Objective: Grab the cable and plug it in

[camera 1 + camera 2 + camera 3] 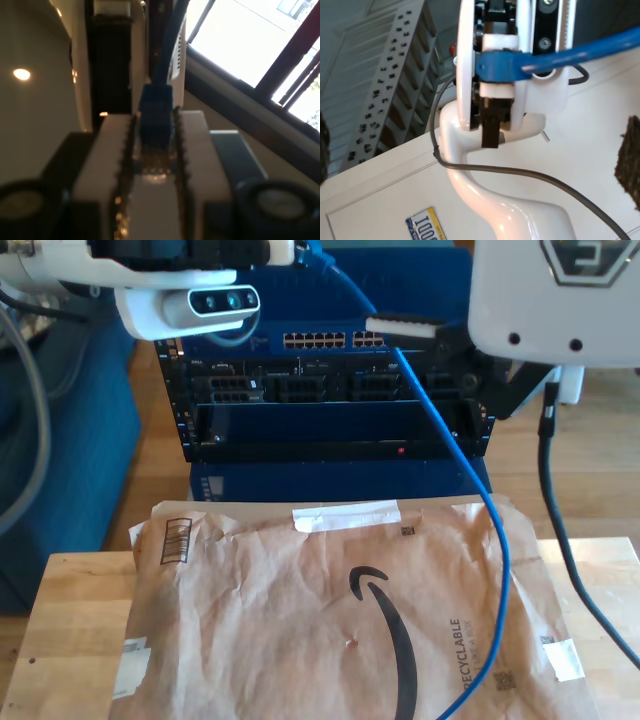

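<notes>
**Grip.** My first gripper [156,145] has its two white, saw-edged pads [197,150] pressed together on the small clear-blue plastic plug [156,117] of the thin bright-blue Ethernet cable [162,60]. The plug sits squarely between the pads, touching both. Its blue boot stands clear of the pad tips, and the cord runs straight on from there, away from the jaws.

**Seen from the other arm.** My second gripper [476,160] is spread wide. One dark, rough-faced finger [629,160] is well apart from the other, with nothing pinched between them. Ahead of it is my first gripper [497,65], with the blue plug held crosswise between its white pads and the cable [580,52] leading off to one side. A thin black wire [530,174] crosses the glossy white arm link [490,200] below that grip.

**Setting.** In the exterior view the cable [497,530] passes a white saw-edged pad [402,326] near the top. It then hangs in a long free curve over the crumpled brown paper mailer [300,620] on the pale wooden table [70,620]. Behind the table stands a dark equipment rack [330,390], with a row of small sockets [330,340] along its blue upper unit. That socket row lies just beside the white pad. That pad belongs to my second gripper.
</notes>
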